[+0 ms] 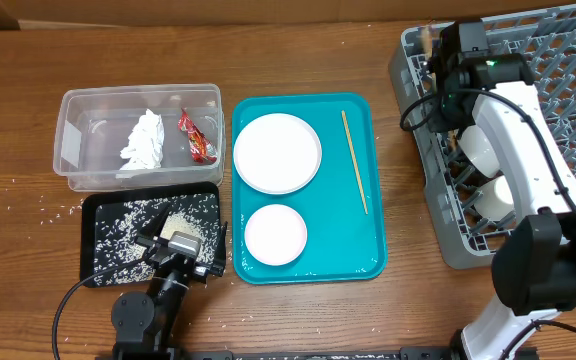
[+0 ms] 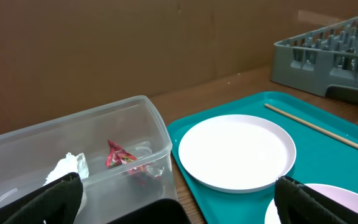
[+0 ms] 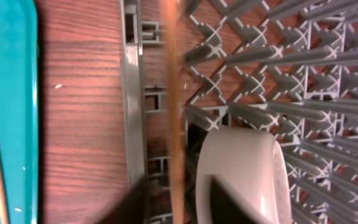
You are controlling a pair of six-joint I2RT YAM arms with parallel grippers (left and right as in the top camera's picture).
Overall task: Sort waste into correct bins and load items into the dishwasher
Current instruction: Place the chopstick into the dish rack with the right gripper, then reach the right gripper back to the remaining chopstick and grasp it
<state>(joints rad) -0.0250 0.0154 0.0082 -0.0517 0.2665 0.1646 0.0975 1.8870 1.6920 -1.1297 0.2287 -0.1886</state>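
My left gripper (image 1: 173,245) (image 2: 179,208) is open and empty, over the black tray (image 1: 86,240) of rice grains (image 1: 138,225). The clear tub (image 1: 138,92) (image 2: 148,124) holds the white tissue (image 1: 143,140) (image 2: 64,168) and the red wrapper (image 1: 198,138) (image 2: 120,158). The large plate (image 1: 277,152) (image 2: 236,151), the smaller dish (image 1: 275,235) (image 2: 334,202) and one chopstick (image 1: 354,160) (image 2: 322,129) lie on the teal tray (image 1: 368,260). My right gripper (image 1: 453,50) (image 3: 179,208) has just let go of the other chopstick (image 1: 426,38) (image 3: 174,93) over the left edge of the grey rack (image 1: 558,70) (image 3: 291,74).
A white cup (image 1: 483,145) (image 3: 241,168) and another pale round item (image 1: 498,195) sit in the rack under my right arm. Stray rice grains (image 1: 38,215) lie on the table left of the black tray. The teal tray's edge (image 3: 5,93) shows in the right wrist view.
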